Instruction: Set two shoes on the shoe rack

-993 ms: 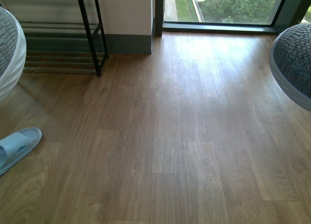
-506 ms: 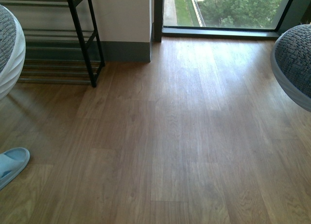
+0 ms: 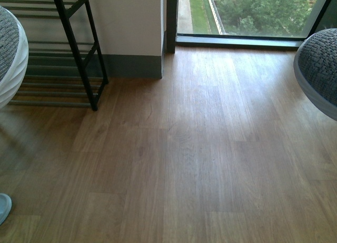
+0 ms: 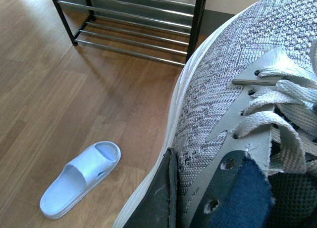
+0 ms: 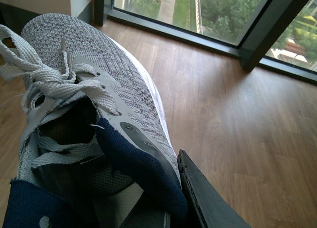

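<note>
left gripper (image 4: 167, 186) tight on the left shoe (image 4: 223, 79), right gripper (image 5: 192, 188) tight on the right shoe (image 5: 114, 74)

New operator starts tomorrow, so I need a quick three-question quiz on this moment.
1. True or false: the left sneaker and right sneaker already sit on the shoe rack.
2. What lies on the floor near the rack? A) blue slipper B) ball C) towel
3. Fill in: the left claw and right claw each grip one ___.
Key: 1 false; 2 A; 3 sneaker.
</note>
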{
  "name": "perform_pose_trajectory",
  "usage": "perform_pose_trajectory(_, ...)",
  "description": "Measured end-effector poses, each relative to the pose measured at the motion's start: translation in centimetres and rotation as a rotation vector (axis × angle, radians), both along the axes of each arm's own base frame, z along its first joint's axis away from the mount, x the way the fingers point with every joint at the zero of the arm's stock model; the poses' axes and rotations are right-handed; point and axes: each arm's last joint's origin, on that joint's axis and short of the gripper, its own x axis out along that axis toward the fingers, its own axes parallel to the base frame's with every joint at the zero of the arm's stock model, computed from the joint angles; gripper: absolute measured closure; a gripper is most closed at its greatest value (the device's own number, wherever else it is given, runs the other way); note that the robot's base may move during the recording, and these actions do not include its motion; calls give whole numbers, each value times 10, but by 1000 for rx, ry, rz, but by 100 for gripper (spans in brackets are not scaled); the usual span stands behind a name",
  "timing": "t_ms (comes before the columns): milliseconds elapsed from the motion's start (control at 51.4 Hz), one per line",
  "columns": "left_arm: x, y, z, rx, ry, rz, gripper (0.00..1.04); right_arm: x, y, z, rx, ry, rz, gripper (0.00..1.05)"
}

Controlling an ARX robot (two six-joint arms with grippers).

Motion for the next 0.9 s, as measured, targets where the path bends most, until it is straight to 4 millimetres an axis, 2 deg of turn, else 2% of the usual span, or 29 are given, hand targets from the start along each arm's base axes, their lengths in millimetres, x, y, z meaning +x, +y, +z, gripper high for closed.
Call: perform_pose_trajectory(895, 0, 0, 0, -1, 0, -2, 103, 0, 0, 0, 0, 1, -3, 103)
